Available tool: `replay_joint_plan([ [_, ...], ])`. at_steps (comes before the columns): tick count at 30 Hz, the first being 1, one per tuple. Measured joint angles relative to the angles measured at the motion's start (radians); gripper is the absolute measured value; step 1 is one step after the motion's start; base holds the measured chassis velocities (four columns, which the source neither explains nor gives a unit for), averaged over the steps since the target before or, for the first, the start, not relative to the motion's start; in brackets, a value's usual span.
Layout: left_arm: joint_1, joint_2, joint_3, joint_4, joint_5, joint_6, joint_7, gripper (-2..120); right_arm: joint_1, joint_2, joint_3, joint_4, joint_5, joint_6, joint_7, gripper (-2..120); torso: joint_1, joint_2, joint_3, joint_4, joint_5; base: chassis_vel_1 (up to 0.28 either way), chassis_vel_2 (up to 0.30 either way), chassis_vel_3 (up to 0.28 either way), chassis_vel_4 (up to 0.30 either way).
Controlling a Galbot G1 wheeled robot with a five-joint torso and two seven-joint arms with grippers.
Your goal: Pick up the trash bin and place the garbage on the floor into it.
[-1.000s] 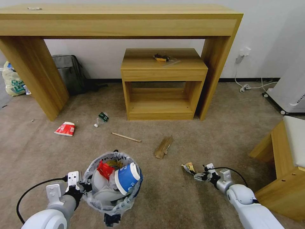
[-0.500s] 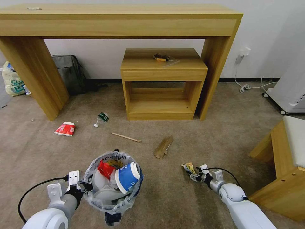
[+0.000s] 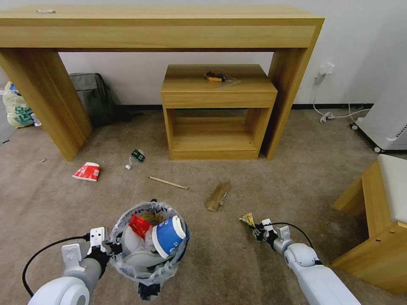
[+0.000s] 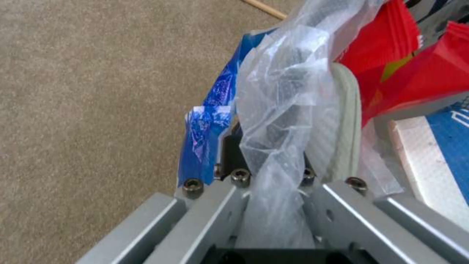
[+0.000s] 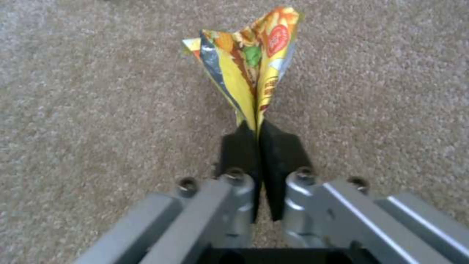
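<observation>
Pinching yellow wrapper [image 5: 249, 62] in right tool [image 5: 257, 146] above carpet [image 3: 254, 271]; left tool [image 3: 111, 249] clenched on trash bin [image 3: 148, 241] rim.

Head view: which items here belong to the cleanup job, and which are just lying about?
Job:
- trash bin, held by left pincer
- snack wrapper, pinched by right pincer
- red-white cup
- small bottle
- wooden stick
- cardboard scrap

Lying about:
- shopping bag
- grey bag
- wooden tables
</observation>
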Motion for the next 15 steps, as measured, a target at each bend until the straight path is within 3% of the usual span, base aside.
replay_joint_plan([
  [12,-0.007,0.011,-0.002,0.005,-0.005,0.000,0.007,0,-0.049,-0.018,0.063,0.144,-0.029,-0.001,0.013,0,0.000,0.000,0.000,0.0000,-0.0002,0.000,0.000,0.000,0.000],
  [15,-0.011,0.021,-0.004,0.009,-0.010,0.000,0.007,0,-0.086,-0.046,0.094,0.271,-0.029,-0.005,0.012,0,0.000,0.000,0.000,0.0000,0.0002,0.000,0.000,0.000,0.000],
])
